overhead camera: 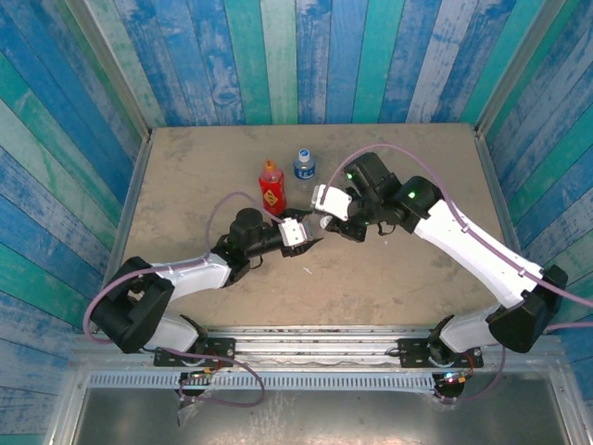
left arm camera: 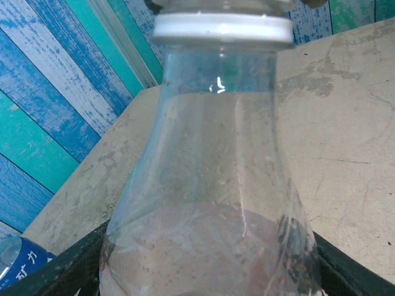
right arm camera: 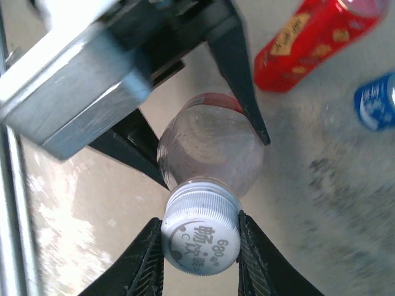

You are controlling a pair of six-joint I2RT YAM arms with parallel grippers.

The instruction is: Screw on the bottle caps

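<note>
A clear bottle [left arm camera: 216, 185] with a red label edge [right arm camera: 217, 98] hangs between my two grippers near the table's middle. My left gripper [left arm camera: 207, 274] is part open around its body, with dark fingers [left arm camera: 65, 271] at both sides. A white cap [right arm camera: 200, 231] sits on the bottle's neck. My right gripper [right arm camera: 200, 240] is shut on that cap, its ribbed pads [right arm camera: 252, 246] pressing both sides. In the top view the left gripper [overhead camera: 301, 234] and right gripper [overhead camera: 328, 222] meet. The red-and-yellow bottle [overhead camera: 271, 188] and the blue-label bottle [overhead camera: 304, 167] stand just behind them.
Blue-green plank walls [overhead camera: 93, 139] enclose the tan table [overhead camera: 389, 278] on three sides. A metal rail [overhead camera: 315, 338] runs along the near edge. A small white speck [overhead camera: 309, 271] lies in front of the grippers. The red bottle [right arm camera: 308, 40] and blue-label bottle [right arm camera: 375, 102] are close by.
</note>
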